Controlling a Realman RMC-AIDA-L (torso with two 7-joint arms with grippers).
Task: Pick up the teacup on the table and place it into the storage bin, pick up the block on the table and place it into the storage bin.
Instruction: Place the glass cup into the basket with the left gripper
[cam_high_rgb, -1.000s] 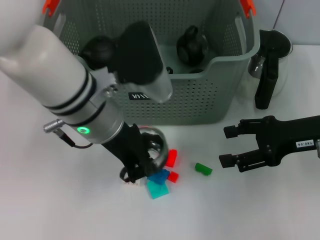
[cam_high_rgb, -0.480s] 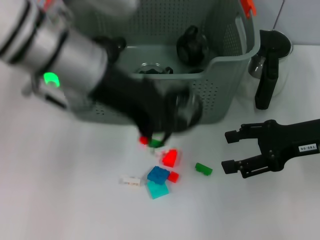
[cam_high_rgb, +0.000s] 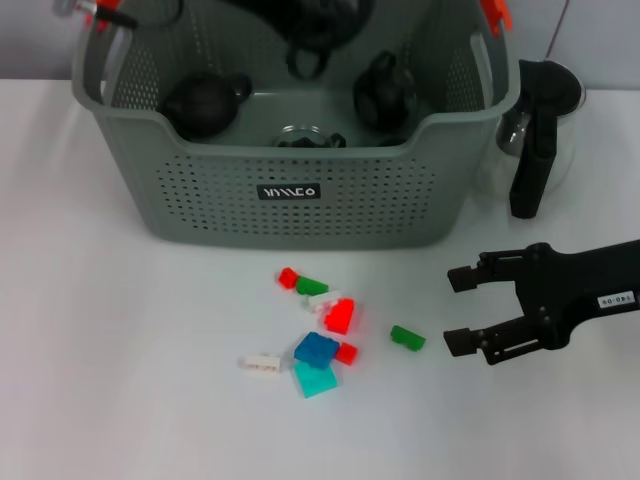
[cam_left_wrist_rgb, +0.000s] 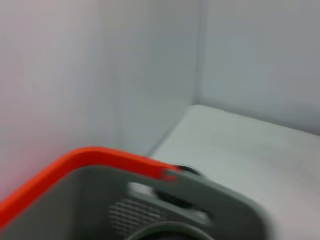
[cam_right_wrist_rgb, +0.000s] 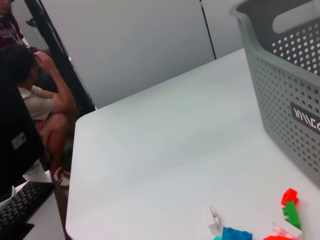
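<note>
The right hand (cam_high_rgb: 462, 308), black fingers spread, hovers low over the white surface (cam_high_rgb: 120, 380). Just to its left lies a small green block (cam_high_rgb: 407, 338), then a scatter of coloured blocks (cam_high_rgb: 317, 350). Beyond, the grey-green perforated storage bin (cam_high_rgb: 300, 195) holds a clear glass teacup (cam_high_rgb: 305, 136); the left hand (cam_high_rgb: 315, 25) hangs above its far side, grip unclear.

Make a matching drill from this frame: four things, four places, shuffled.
Things:
1. grey-green perforated plastic storage bin
2. small green block lying by itself
3. right tool
4. dark round teapot

Places:
A. inside the bin, at its left end
B. on the white table, between the block cluster and the right tool
C. at the back of the table, black label facing the robot
D. low over the table at the right, fingers open, pointing at the blocks

Pairs: 1-C, 2-B, 3-D, 4-A
</note>
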